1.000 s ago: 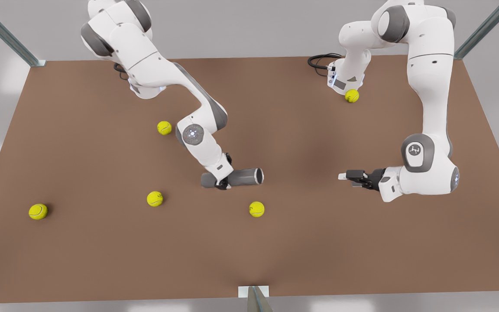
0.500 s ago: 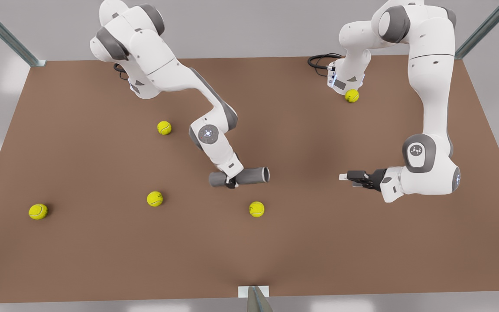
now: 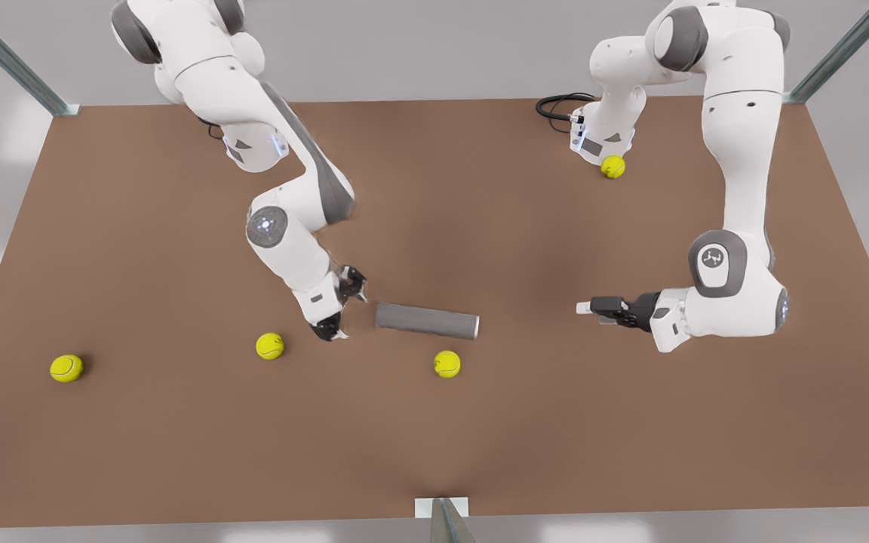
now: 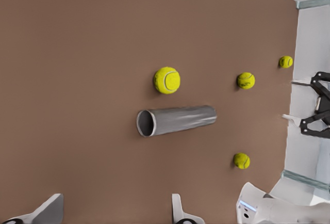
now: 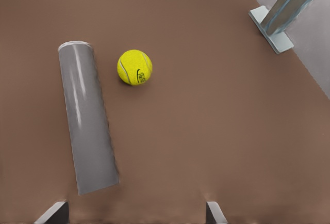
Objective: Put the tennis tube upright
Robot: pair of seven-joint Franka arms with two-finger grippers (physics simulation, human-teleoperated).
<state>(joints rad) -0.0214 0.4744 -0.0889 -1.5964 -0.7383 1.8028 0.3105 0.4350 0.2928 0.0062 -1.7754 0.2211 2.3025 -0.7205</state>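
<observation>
- While the tennis tube (image 3: pixel 425 320) lies flat on the brown worktop (image 3: pixel 480 452) in the front view, no gripper holds it, so I judge the task to be at the grasping step, with the standing-up not yet done
- Front view: the right gripper (image 3: pixel 350 311), on the front view's left, sits just beside the tube's plain end with its fingers spread wide and nothing between them. The left gripper (image 3: pixel 584 308) waits well apart off the rimmed end, pointing toward it
- Front view, surroundings: the nearest ball (image 3: pixel 446 363) rests close to the rimmed end on the camera side. A second ball (image 3: pixel 269 345) lies near the right gripper, a third ball (image 3: pixel 65 367) sits far toward the left edge, and a far ball (image 3: pixel 612 167) rests at an arm's base
- Left wrist view: the tube (image 4: pixel 178 121) shows its open mouth toward the left gripper (image 4: pixel 113 213), whose fingertips stand apart. The ball (image 4: pixel 166 79) sits just beside the tube, not touching
- Right wrist view: the tube (image 5: pixel 87 121) runs away from the right gripper (image 5: pixel 133 213), its fingertips apart, with the ball (image 5: pixel 135 67) beside the rim and a metal post (image 5: pixel 281 17) at the worktop's edge
- Next move, in my judgement: close across the tube's body, then tip it onto one end, keeping clear of that ball, which could be knocked or could spoil the footing
</observation>
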